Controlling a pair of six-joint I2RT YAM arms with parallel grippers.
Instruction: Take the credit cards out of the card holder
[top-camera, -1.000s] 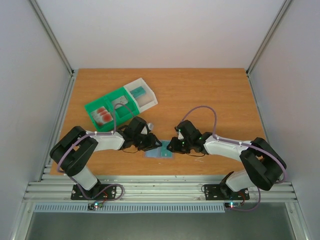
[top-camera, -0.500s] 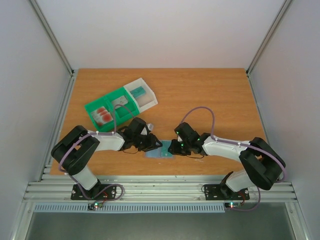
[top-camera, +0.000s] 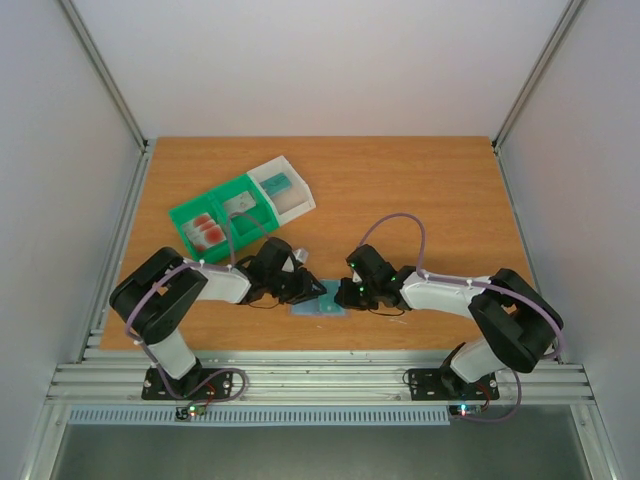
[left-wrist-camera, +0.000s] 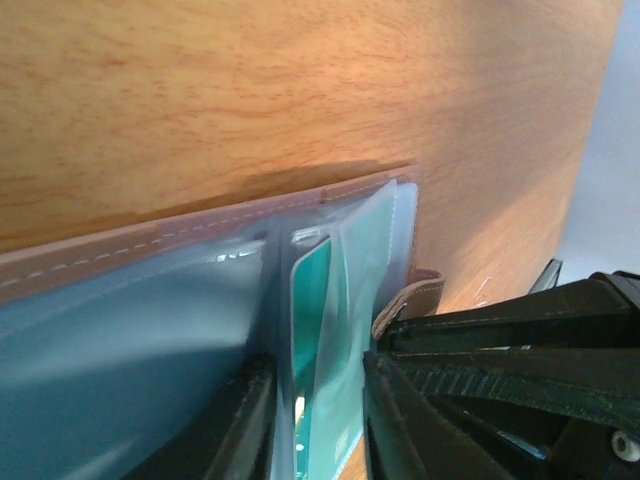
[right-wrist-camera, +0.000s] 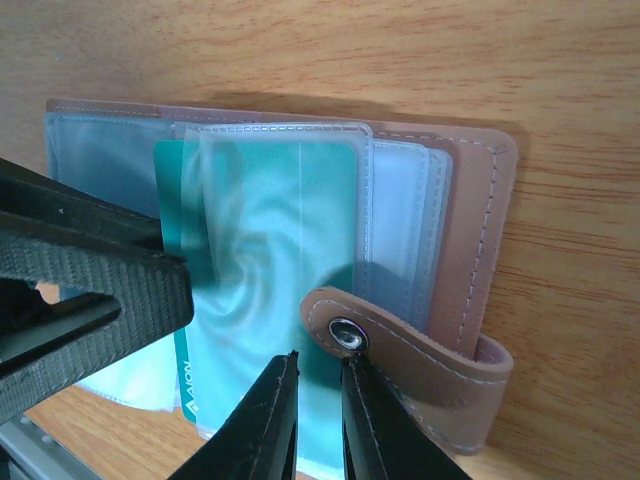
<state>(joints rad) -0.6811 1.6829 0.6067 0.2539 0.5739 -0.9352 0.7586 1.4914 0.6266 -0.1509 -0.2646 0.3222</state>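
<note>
The right claw (right-wrist-camera: 318, 362) has narrowed by the card holder's (right-wrist-camera: 470, 200) strap (right-wrist-camera: 400, 350). The left claw (left-wrist-camera: 318, 370) narrowly straddles the teal credit card (left-wrist-camera: 308, 300); grips unclear, extraction probably imminent.

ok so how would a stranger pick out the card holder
On the table, look near the front edge, where the left gripper and right gripper meet. The card holder lies flat there. It is a small open blue-grey wallet showing a teal card and a brown snap strap, unlike the green-and-white tray at back left.
</note>
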